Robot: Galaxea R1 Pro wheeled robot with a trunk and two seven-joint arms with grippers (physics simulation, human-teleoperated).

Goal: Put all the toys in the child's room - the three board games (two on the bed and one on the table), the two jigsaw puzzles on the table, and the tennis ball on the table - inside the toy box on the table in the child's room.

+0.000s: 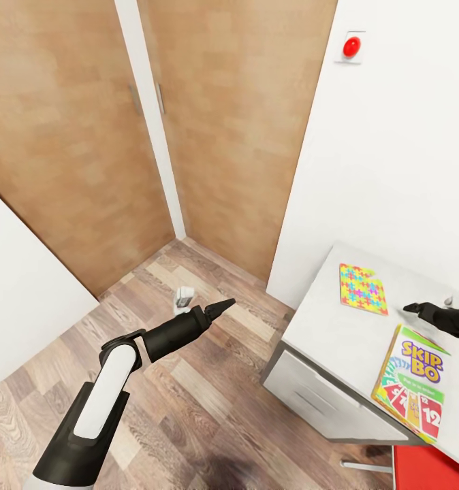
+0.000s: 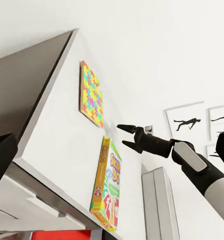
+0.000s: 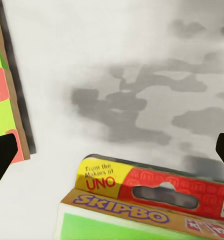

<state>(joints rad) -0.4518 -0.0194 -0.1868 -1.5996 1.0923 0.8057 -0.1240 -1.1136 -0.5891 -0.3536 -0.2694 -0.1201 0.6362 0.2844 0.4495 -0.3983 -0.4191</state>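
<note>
My right gripper [image 2: 124,136] open, empty, over Skip-Bo board game [image 1: 412,381] | risk: thin box skids off table [image 1: 338,333] edge | left gripper [image 1: 224,304] open, idle.

White-shelled arms, black joints, seemingly pointed black gripper [image 1: 224,304] fingers.

Cut off at the head view's right edge: the counter [image 1: 338,327], and the right claw [image 1: 412,308] with its arm gone past the frame. Skip-Bo board game [image 1: 412,391] clipped at the bottom of the right wrist view, top flap alone showing. Jigsaw puzzle [image 3: 4,95] sliced by that view's edge. Red chair [image 1: 430,469] cropped in the corner. Small grey object [image 1: 183,297] on the floor, too small to identify.
</note>
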